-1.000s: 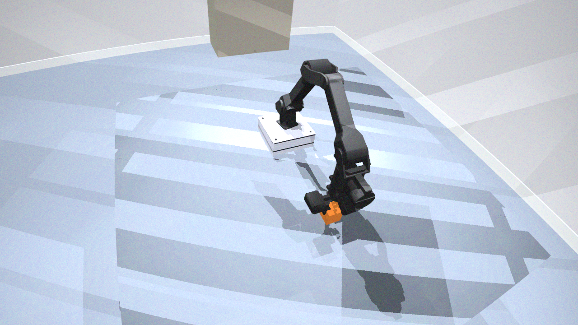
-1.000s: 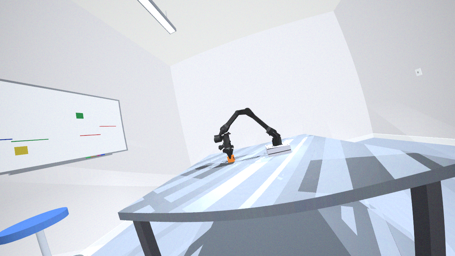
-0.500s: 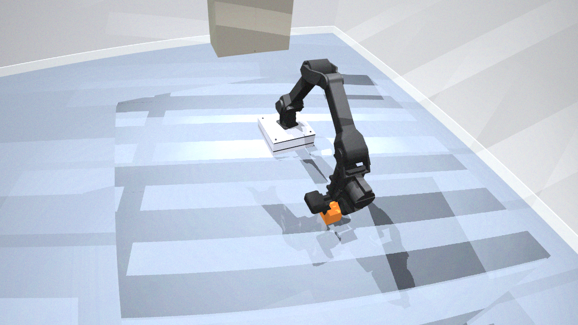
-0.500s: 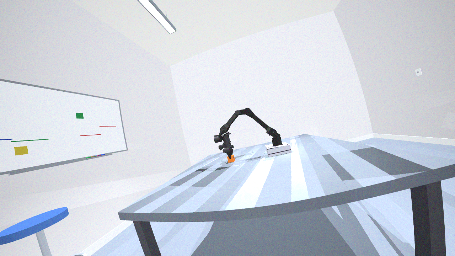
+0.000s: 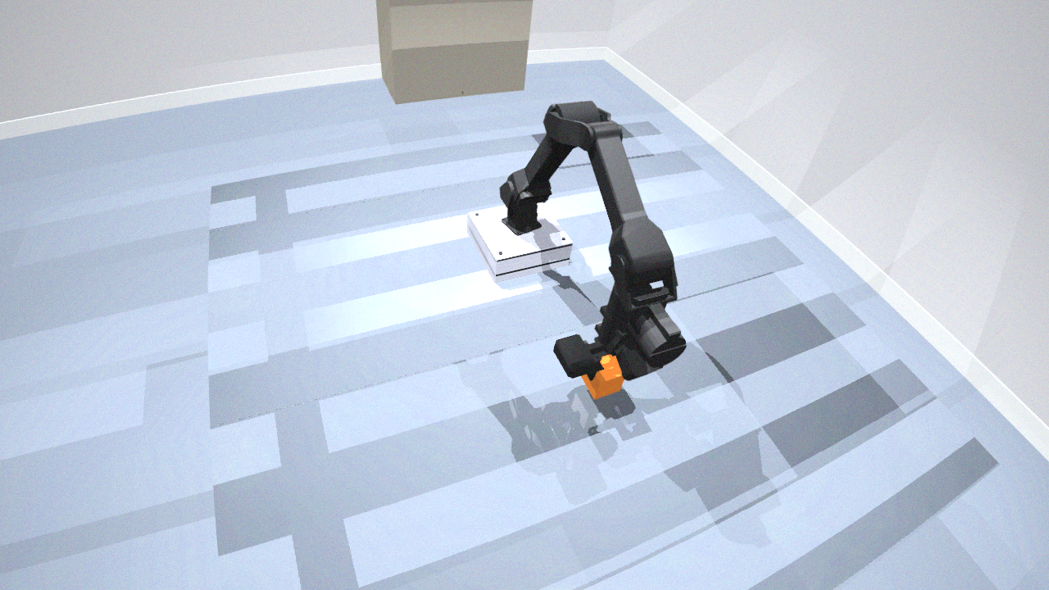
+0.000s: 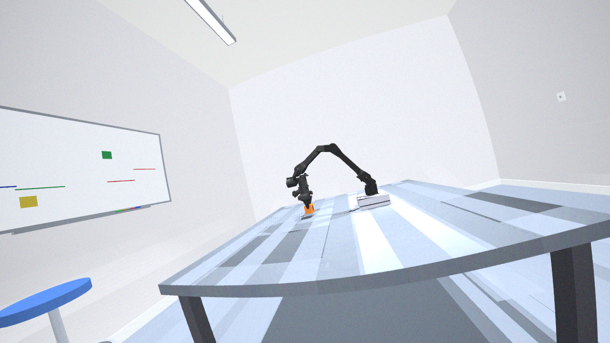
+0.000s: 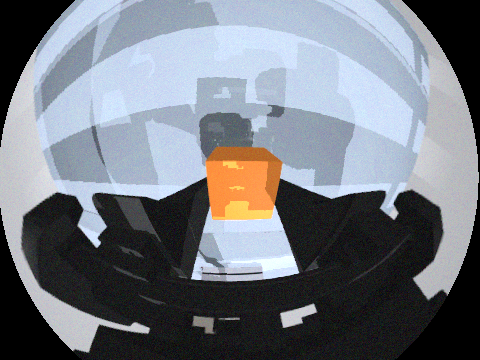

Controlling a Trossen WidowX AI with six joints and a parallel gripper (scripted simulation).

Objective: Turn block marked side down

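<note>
The orange block (image 5: 604,380) (image 6: 310,208) (image 7: 242,188) sits between my gripper's fingers, a little above the glossy table (image 5: 366,410) (image 6: 383,247). My gripper (image 5: 600,369) (image 6: 308,204) (image 7: 242,180) is shut on the block, one black finger on each side of it. In the wrist view the block's near face shows lighter yellowish marks. The arm reaches out from its white base plate (image 5: 519,246) (image 6: 373,200) and bends down over the block. The block's underside is hidden.
A tan box (image 5: 454,47) stands on the floor beyond the table's far edge. The table's right edge (image 5: 843,242) runs well away from the arm. A whiteboard (image 6: 76,170) hangs on the left wall and a blue stool (image 6: 42,298) stands beside the table.
</note>
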